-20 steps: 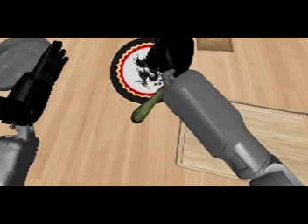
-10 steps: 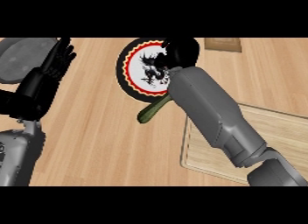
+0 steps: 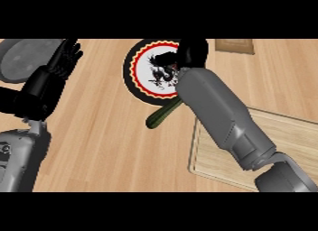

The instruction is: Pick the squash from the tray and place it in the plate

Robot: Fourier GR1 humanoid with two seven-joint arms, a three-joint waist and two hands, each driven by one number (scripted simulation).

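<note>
Squash (image 3: 163,114): slim, dark green, lower end past plate rim.
Plate (image 3: 148,67): round, red-black rim, top centre.
Right hand (image 3: 192,52): above plate, off squash.
Left hand (image 3: 55,74): fingers straight, upper left.
Tray (image 3: 295,135): pale wood, rectangular, lower right.

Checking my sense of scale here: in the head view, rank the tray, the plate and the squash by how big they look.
1. tray, though the right forearm covers part.
2. plate, also partly covered.
3. squash; its upper end is hidden, so its size is unsure.

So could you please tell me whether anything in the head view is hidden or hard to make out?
Head view: the right hand is black against the plate rim, so its fingers blur together; the forearm hides the upper end of the squash; lighting is even, no glare.
</note>
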